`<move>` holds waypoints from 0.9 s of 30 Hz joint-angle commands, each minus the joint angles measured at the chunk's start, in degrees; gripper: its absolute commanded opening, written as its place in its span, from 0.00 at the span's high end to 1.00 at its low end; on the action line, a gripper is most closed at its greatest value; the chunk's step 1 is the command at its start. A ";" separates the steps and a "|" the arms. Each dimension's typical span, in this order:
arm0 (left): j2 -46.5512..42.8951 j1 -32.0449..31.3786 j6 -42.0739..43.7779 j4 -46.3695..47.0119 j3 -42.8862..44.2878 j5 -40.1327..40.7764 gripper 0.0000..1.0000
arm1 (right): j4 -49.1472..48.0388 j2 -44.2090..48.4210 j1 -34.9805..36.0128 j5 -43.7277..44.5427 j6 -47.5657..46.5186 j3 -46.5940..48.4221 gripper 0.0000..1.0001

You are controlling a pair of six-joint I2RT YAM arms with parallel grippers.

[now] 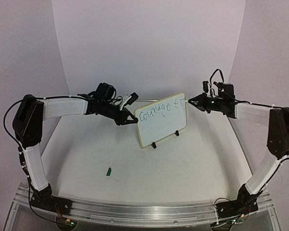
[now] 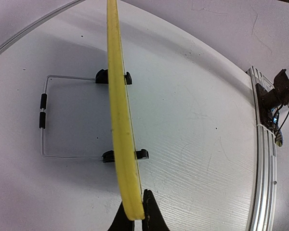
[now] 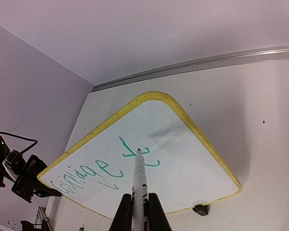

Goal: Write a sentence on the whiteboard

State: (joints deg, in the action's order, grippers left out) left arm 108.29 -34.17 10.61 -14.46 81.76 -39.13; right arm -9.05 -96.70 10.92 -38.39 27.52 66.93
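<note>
The whiteboard [image 1: 161, 126] stands tilted on its black feet at the middle of the table, yellow rim all round. Green writing, the sentence [image 1: 159, 111], reads "courage t" along its top. My left gripper [image 1: 133, 120] is shut on the board's left edge; the left wrist view shows the rim [image 2: 118, 110] edge-on, pinched between the fingertips [image 2: 151, 216]. My right gripper [image 3: 140, 204] is shut on a white marker [image 3: 139, 178]. The marker's tip touches the whiteboard [image 3: 192, 159] right at the "t" of the sentence [image 3: 108, 168].
A small green cap [image 1: 109, 170] lies on the table in front of the left arm. A wire stand [image 2: 42, 115] props the board from behind. An aluminium rail [image 1: 135, 211] runs along the near edge, and walls close in the back and sides.
</note>
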 commanded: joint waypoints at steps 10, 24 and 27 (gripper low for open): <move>1.25 -0.81 0.84 -2.50 1.28 -0.68 1.00 | -1.92 -3.83 -0.22 0.15 0.87 2.62 1.00; 1.53 -0.81 0.85 -2.50 1.30 -0.77 1.00 | -2.82 -3.92 -0.21 -2.41 -0.64 3.09 1.00; 1.51 -0.82 0.81 -2.49 1.31 -0.80 1.00 | -2.73 -4.63 -0.23 -3.55 -0.82 2.96 1.00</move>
State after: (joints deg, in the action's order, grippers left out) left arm 108.31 -34.17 10.63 -14.46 81.76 -39.17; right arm -9.97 -100.40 10.90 -39.71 27.79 67.88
